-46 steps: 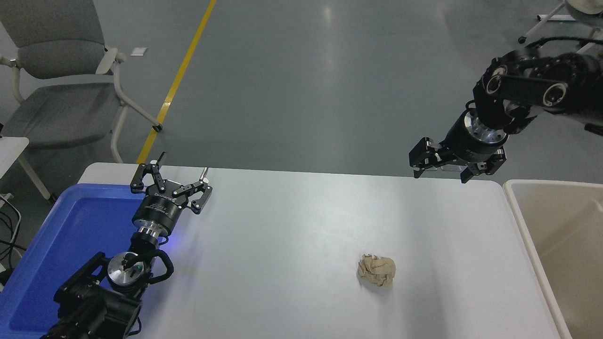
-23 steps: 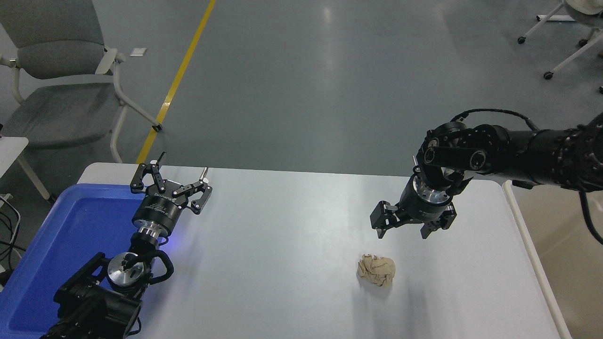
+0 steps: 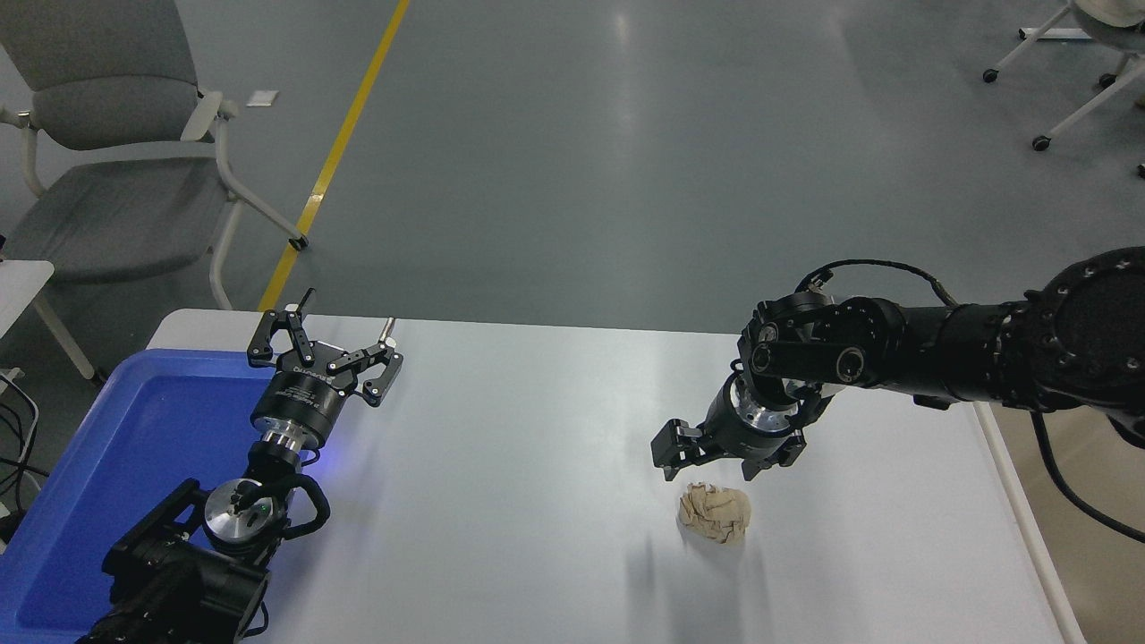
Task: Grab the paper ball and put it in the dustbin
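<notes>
A white table filled the lower half of the frame, with grey floor and a yellow line beyond it. Right of centre, the right gripper hung with its fingers spread, pointing down over the tabletop, just above and slightly to the upper left of the paper ball; no contact between them showed. The ball lay by itself on the bare white surface, lower right of centre, a crumpled tan lump. The right arm reached back from the gripper toward the right edge of the frame, crossing the table's right border. Only a pale strip of the dustbin showed there, along the lower right edge, well apart from the ball. At the lower left, the left gripper was parked with its fingers spread, over the inner edge of a blue tray. A grey chair stood in the upper left corner.
</notes>
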